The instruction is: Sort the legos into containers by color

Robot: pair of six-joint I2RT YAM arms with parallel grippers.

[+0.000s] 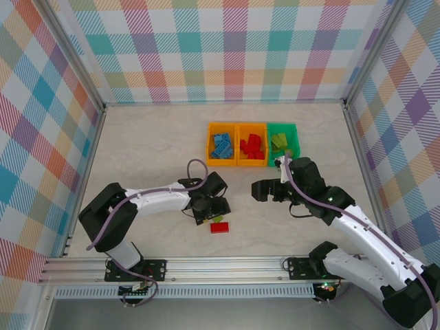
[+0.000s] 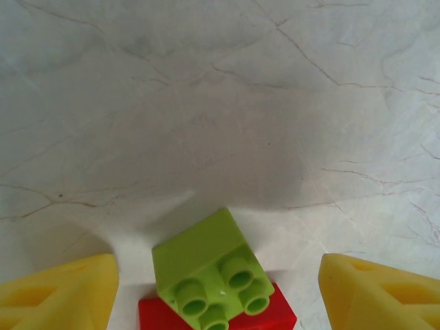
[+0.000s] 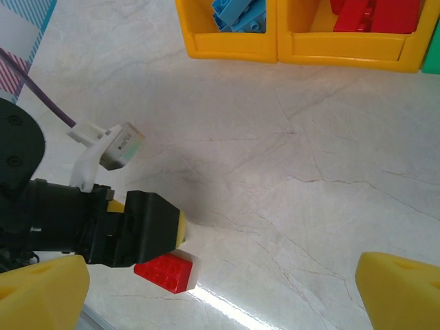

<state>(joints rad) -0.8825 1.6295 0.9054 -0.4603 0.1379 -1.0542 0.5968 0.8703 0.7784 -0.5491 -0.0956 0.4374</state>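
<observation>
The desk [image 1: 151, 144] carries the containers [image 1: 237, 144], with blue legos in the left bin, red in the middle and lime in the right. Nearer the arm bases than the containers, the left tool [image 1: 208, 208] stands open astride a lime green lego [image 2: 206, 265], its fingers clear of both sides. A red lego [image 1: 220, 227] touches that brick. The closing should catch the green sides alone, followed by a straight lift. The right tool [image 1: 261, 190], just in front of the containers, gapes wide and empty.

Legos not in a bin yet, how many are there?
2. A green brick lies between the fingers of the left gripper, and a red brick sits right beside it. More may be hidden under the gripper.
</observation>
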